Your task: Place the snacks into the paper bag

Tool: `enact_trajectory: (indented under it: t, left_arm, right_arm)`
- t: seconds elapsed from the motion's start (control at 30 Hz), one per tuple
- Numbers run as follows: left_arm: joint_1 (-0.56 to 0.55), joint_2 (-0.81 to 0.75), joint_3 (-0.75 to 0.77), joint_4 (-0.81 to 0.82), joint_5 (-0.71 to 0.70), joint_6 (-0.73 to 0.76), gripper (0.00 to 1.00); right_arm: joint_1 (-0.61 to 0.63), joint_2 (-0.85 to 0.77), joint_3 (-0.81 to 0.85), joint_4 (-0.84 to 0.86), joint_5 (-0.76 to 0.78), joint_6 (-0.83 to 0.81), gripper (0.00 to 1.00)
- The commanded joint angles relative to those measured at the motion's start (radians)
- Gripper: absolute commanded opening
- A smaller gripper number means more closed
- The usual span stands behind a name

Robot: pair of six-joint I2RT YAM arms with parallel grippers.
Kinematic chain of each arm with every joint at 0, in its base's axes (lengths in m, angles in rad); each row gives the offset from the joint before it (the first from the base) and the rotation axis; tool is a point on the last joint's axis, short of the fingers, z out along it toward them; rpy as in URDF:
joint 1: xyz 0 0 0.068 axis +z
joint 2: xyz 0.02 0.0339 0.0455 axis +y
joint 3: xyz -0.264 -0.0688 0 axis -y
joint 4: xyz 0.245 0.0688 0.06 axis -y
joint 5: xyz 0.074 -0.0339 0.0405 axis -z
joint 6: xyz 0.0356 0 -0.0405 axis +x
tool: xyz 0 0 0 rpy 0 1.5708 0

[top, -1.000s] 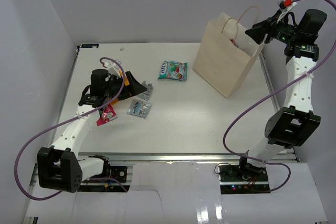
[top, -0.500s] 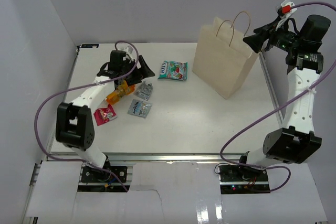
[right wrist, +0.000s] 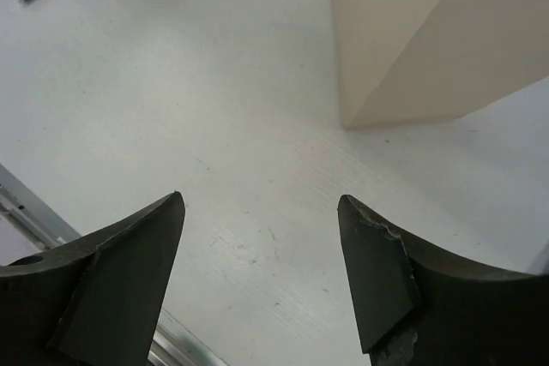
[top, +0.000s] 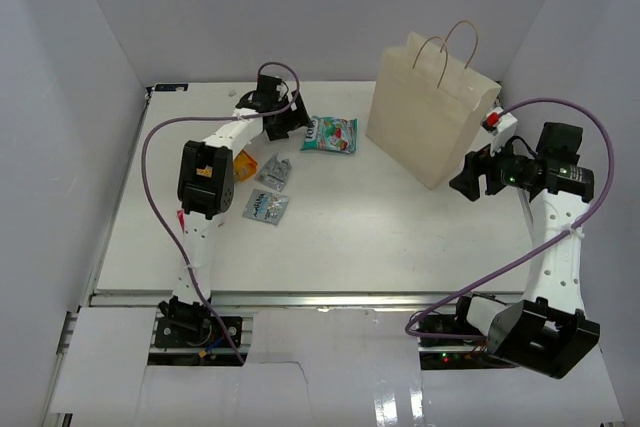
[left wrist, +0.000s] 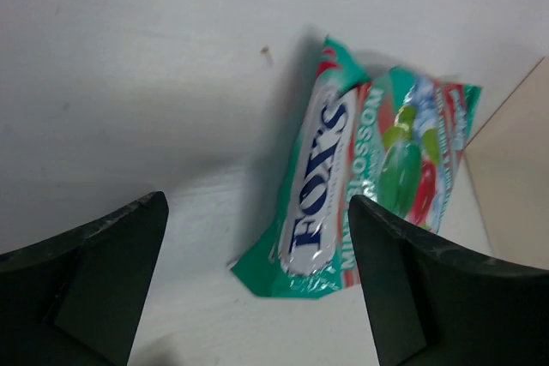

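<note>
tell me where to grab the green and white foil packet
Probably across its puffed middle, from straight above: the green and white foil packet lies flat on the white table, leaving no side to slip under. The open left gripper hovers beside it.

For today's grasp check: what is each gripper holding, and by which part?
Nothing is held. The left gripper is open by the green-white packet; the right gripper is open too.

Walls [top: 300,7]: stood plain pale grey on three sides.
Table [top: 330,247]: was white, faintly scuffed.
Light: fell even, soft.
</note>
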State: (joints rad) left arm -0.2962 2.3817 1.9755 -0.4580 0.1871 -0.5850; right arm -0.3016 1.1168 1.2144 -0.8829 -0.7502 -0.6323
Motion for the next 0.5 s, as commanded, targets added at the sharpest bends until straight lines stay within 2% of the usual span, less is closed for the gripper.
enact_trajectory:
  t: [0.0, 0.13, 0.33, 0.43, 0.47]
  left_arm:
    - [-0.018, 0.034, 0.117, -0.011, -0.012, -0.001, 0.95]
    - [-0.035, 0.073, 0.145, -0.008, 0.021, 0.014, 0.91]
    - [-0.054, 0.051, 0.04, -0.007, 0.029, 0.036, 0.85]
    - [-0.057, 0.045, 0.01, -0.007, 0.034, 0.031, 0.71]
    - [-0.058, 0.042, 0.005, -0.007, 0.037, 0.03, 0.63]
  right_arm:
    - [-0.005, -0.038, -0.064, -0.096, -0.017, -0.076, 0.79]
    - [-0.005, -0.037, -0.104, -0.097, -0.043, -0.072, 0.8]
    - [-0.004, -0.003, -0.122, -0.084, -0.081, -0.064, 0.8]
    - [-0.004, 0.012, -0.133, -0.074, -0.104, -0.063, 0.81]
    - [-0.004, 0.017, -0.142, -0.074, -0.115, -0.066, 0.81]
